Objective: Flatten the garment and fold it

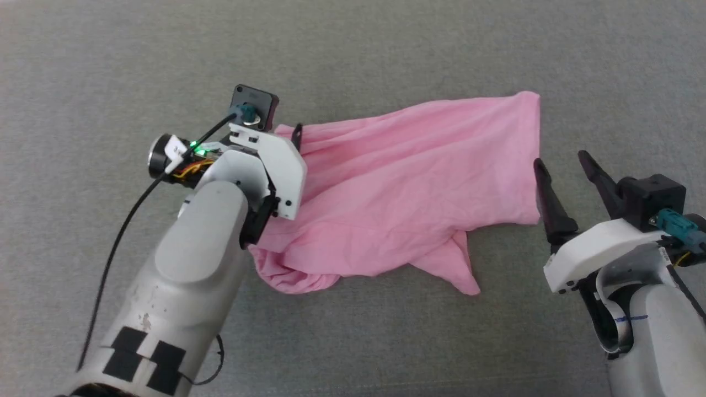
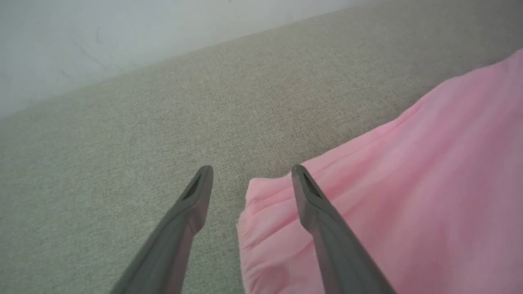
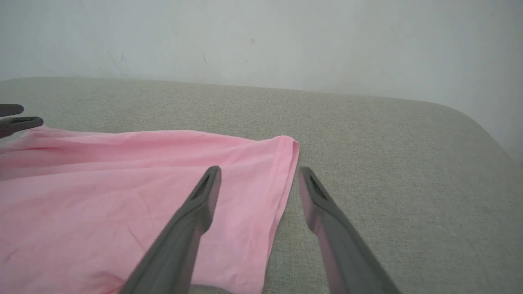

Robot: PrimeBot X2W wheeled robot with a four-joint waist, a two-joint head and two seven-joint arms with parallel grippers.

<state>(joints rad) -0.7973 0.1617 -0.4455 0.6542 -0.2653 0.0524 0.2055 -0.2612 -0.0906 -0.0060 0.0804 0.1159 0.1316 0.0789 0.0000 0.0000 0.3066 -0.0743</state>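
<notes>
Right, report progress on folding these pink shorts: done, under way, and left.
Done: the shorts lie mostly spread on the grey surface. Under way: the left gripper and right gripper sit at opposite ends, fingers open across the edges, holding nothing. Left: the near-left end is bunched and a flap sticks out, so flattening isn't finished; no fold made yet.

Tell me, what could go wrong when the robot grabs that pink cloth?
The left claw is open over just a thin corner of the garment, so the cloth might slip out. The right claw sits at the very hem and might miss. The bunched lump could end up wrinkled.
</notes>
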